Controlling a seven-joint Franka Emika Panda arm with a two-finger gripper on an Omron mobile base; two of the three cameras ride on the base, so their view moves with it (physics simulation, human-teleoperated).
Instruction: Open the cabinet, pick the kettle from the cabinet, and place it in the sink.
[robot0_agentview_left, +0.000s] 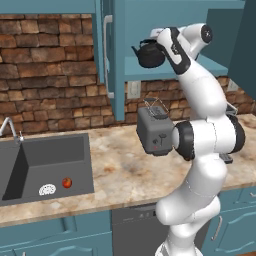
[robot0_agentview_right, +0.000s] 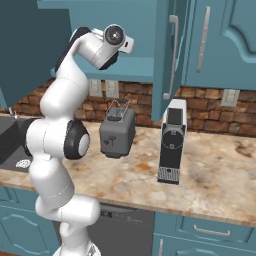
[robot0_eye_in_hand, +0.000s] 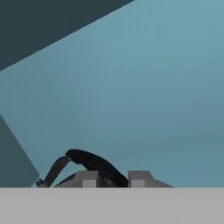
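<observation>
In cabinet, kettle spout leftward.

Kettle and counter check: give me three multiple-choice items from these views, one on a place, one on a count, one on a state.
1. Where is the kettle?
A. in the sink
B. on the open cabinet's shelf
C. on the counter

2. How many things lie in the sink?
A. none
B. one
C. five

3. How is the hand set?
A. wide open above the toaster
B. shut on the kettle's handle
C. resting in the sink

Answers:
1 B, it sits on the cabinet shelf, above the toaster.
2 B, a red item.
3 B, the hand view shows the fingertips on either side of the black handle.
</observation>
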